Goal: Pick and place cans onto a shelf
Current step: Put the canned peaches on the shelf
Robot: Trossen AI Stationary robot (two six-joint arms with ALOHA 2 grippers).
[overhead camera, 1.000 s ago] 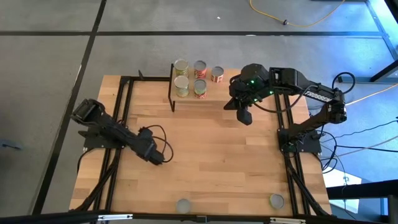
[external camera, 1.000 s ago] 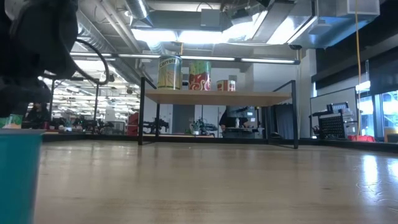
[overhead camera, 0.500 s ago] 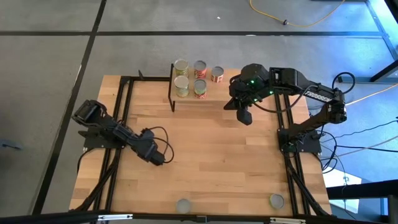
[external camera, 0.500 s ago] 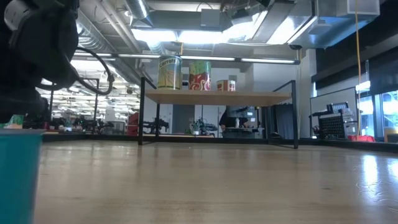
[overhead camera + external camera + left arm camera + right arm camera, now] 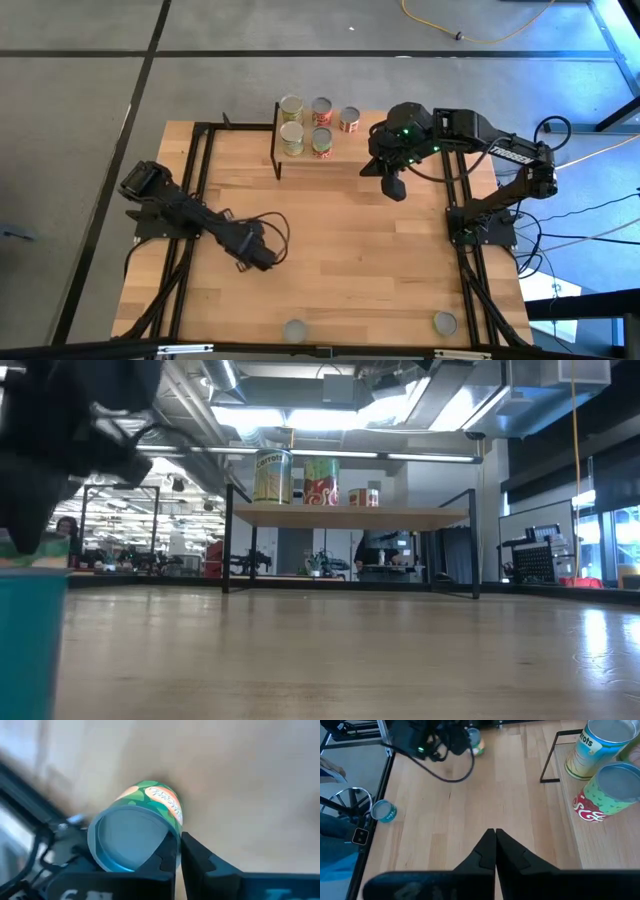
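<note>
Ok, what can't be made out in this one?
- High view: the green can is hidden beneath the left hand.
- Low view: the teal can is cut off by the edge; a blurred dark arm covers that corner.
- Low view: only three cans show on the shelf; the rest stand behind.
- High view: two cans at the table edge show tops only.
</note>
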